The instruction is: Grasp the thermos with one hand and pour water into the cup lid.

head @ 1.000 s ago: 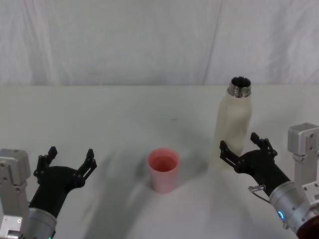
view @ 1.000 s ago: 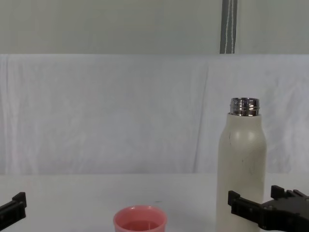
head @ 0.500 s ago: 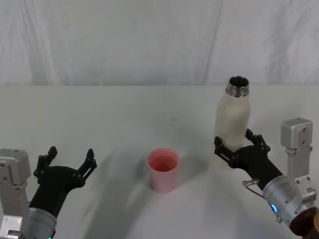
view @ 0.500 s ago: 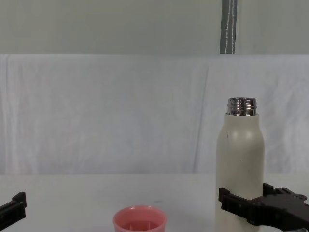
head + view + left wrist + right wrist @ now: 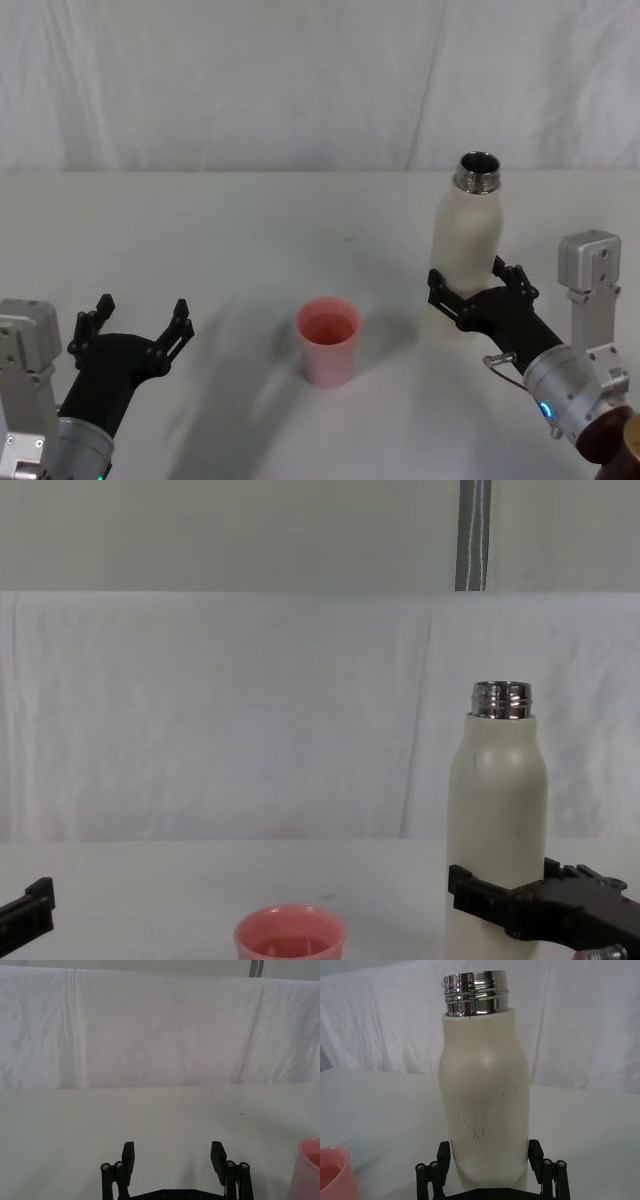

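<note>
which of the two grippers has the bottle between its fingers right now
The right gripper: its open fingers straddle the lower body of the upright thermos. The left gripper hovers open over bare table, left of the cup lid.

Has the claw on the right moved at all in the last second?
Yes. The right claw has slid forward and inward toward the thermos, so its fingers now flank the bottle's lower body instead of sitting in front of it.

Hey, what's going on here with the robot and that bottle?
The right gripper has its open fingers on either side of the lower body of the tall cream-white thermos with a steel neck, which stands upright and uncapped on the white table. The small pink cup lid stands beside it. The left gripper hovers open at the near left.
</note>
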Robot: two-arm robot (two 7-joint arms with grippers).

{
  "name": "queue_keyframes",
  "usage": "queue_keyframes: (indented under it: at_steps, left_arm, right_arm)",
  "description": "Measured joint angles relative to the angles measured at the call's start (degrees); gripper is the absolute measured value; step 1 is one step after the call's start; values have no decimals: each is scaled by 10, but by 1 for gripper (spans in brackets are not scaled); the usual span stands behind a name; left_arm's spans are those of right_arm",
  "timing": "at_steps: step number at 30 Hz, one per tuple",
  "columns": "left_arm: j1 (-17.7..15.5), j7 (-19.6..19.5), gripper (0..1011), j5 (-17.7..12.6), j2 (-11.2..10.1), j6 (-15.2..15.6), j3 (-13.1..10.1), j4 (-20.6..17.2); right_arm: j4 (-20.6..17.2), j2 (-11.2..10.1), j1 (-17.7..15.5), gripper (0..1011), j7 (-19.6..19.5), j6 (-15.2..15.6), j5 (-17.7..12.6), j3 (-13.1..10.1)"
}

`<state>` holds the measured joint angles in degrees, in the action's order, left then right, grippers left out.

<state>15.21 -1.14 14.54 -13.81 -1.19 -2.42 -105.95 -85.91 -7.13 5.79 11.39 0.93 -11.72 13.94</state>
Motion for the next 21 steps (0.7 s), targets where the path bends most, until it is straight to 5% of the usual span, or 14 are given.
queue_keyframes:
  at_steps: [21]
  left_arm:
    - [0, 0, 1001, 0, 0, 0, 0, 0]
  right_arm:
    - [28, 8, 25, 1003, 0, -3, 0, 5]
